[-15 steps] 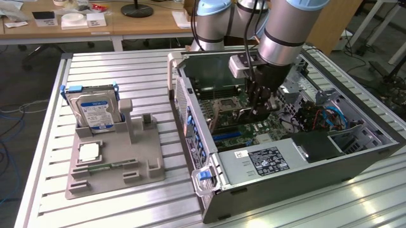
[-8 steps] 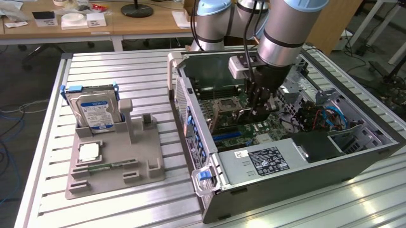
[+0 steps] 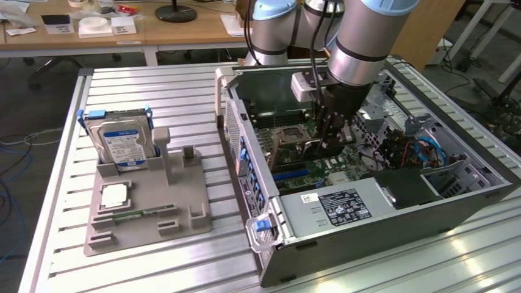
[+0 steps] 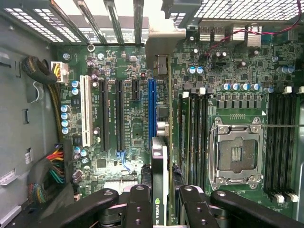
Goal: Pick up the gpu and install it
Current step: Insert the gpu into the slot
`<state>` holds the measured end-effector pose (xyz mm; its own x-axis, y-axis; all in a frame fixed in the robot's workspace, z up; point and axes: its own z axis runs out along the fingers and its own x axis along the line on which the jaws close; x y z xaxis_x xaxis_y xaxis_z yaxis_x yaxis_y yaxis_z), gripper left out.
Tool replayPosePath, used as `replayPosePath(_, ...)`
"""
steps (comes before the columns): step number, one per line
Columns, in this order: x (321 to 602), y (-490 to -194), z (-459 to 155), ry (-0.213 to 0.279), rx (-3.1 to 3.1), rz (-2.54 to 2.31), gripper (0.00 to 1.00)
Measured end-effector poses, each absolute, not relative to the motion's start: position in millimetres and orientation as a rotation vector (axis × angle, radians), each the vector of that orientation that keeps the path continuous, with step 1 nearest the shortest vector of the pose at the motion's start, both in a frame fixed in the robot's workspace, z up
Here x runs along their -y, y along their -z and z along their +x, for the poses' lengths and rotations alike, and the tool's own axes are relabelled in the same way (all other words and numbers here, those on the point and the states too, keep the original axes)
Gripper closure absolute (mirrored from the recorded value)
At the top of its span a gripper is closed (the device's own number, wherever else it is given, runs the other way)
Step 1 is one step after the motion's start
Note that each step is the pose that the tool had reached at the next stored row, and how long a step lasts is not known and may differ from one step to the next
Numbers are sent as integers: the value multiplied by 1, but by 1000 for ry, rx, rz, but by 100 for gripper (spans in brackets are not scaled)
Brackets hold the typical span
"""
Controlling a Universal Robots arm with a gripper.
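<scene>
In the wrist view the gpu (image 4: 160,152) is seen edge-on, a thin green card with a black cooler face carrying a green logo and a silver end bracket (image 4: 164,40) toward the case's rear grille. My gripper (image 4: 161,202) is shut on it, one black finger on each face. The card runs alongside the long blue slot (image 4: 152,111) on the motherboard; whether it sits in the slot I cannot tell. In the exterior view my gripper (image 3: 332,143) reaches straight down into the open computer case (image 3: 244,140), low over the motherboard.
The CPU socket (image 4: 236,152) and memory slots (image 4: 280,142) lie beside the card; cable bundles (image 4: 47,171) and a white slot (image 4: 86,109) lie on the other side. A power supply (image 3: 342,207) fills the case's near end. A grey fixture (image 3: 146,207) holds a hard drive (image 3: 122,143).
</scene>
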<state>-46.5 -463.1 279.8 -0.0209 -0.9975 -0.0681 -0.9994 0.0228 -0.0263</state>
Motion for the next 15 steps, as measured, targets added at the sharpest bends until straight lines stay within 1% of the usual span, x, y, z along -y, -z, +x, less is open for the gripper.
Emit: replayPosePath(15,465,-279,-50,-44,-2197,-2150,73)
